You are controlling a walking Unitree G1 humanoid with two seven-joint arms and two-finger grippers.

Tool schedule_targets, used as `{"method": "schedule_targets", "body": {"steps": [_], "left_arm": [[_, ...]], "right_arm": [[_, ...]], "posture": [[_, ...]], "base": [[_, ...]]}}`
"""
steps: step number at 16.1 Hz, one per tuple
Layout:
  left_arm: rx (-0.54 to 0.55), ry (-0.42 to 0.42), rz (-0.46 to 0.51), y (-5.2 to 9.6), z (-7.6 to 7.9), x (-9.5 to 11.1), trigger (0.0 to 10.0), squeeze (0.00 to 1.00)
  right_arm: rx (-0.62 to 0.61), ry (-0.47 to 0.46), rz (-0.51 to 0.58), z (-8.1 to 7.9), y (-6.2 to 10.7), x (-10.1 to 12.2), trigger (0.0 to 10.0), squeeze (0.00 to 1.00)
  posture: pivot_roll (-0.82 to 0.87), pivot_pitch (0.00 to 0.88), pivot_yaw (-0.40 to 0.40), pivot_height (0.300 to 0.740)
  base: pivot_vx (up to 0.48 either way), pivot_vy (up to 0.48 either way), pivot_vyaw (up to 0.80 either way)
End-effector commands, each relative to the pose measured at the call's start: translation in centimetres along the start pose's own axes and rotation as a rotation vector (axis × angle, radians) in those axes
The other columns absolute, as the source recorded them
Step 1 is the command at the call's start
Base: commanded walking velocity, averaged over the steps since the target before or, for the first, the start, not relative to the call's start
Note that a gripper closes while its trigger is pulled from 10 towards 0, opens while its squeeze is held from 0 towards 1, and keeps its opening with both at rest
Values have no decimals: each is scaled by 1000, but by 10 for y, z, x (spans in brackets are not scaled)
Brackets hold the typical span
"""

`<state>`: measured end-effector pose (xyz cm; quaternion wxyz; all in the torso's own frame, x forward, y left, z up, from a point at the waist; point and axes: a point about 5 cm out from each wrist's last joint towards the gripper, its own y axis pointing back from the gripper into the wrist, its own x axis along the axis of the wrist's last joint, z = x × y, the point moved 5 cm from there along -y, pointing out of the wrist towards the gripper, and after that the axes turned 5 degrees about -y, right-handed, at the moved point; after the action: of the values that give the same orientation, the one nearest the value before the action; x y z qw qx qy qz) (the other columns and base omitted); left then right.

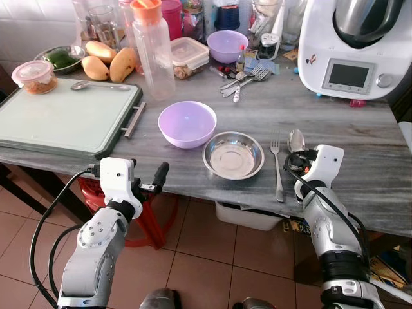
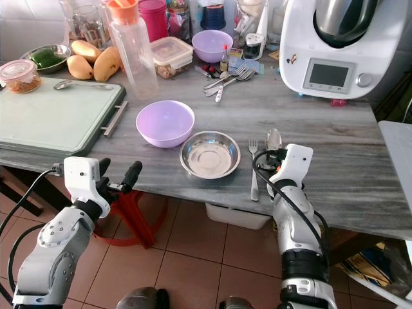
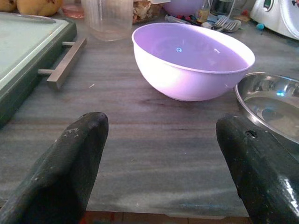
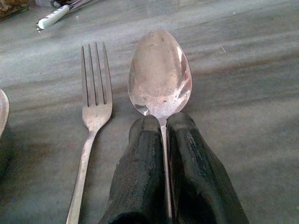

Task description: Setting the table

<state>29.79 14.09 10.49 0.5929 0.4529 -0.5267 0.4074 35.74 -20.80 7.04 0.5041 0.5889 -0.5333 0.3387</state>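
Right claw [image 4: 161, 135] pinches spoon [image 4: 160, 74]; steel bowl [image 1: 234, 154], purple bowl [image 1: 187, 123] empty.

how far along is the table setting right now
Done: a steel bowl sits near the table's front edge, with a fork laid just right of it and a purple bowl to its left. In hand: the right gripper pinches the spoon beside the fork. Left: releasing the spoon; the left gripper, open, holds nothing.
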Motion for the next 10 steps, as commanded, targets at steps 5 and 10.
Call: {"method": "schedule_targets", "body": {"steps": [5, 10], "left_arm": [[3, -11, -2, -1, 0, 0, 10000, 0], [5, -9, -2, -1, 0, 0, 10000, 0]], "right_arm": [[-33, -22, -119, 9, 7, -33, 10000, 1000], [-38, -13, -96, 12, 7, -28, 10000, 1000]], "posture": [[48, 50, 53, 740], [48, 50, 51, 740]], "base": [[0, 0, 0], [0, 0, 0]]}}
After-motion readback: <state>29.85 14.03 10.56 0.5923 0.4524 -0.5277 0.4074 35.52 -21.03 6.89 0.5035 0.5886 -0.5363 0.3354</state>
